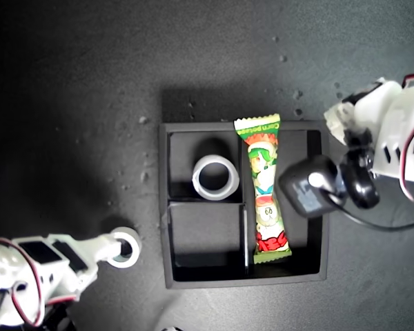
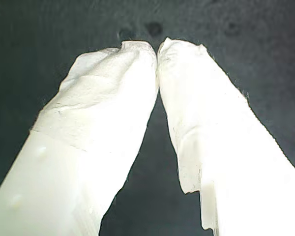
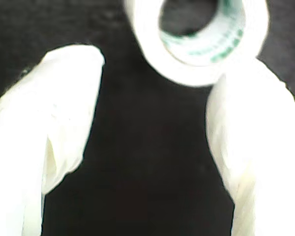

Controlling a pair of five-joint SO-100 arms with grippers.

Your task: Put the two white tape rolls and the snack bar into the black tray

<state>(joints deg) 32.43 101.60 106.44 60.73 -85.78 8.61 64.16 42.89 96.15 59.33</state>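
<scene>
Black tray: snack bar in long compartment, larger tape roll in small one. Second roll on counter outside tray, touching my second gripper, fingers released. My first gripper: fingers clenched, empty.

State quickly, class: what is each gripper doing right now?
My first gripper: shut, holding nothing.
My second gripper: open, at the tape roll, not gripping it.

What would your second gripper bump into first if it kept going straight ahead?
The small white tape roll. It sits right past my second gripper, whose jaws are open, one finger apparently already against it. In the exterior view it lies outside the black tray. Depth is hard to judge.
</scene>
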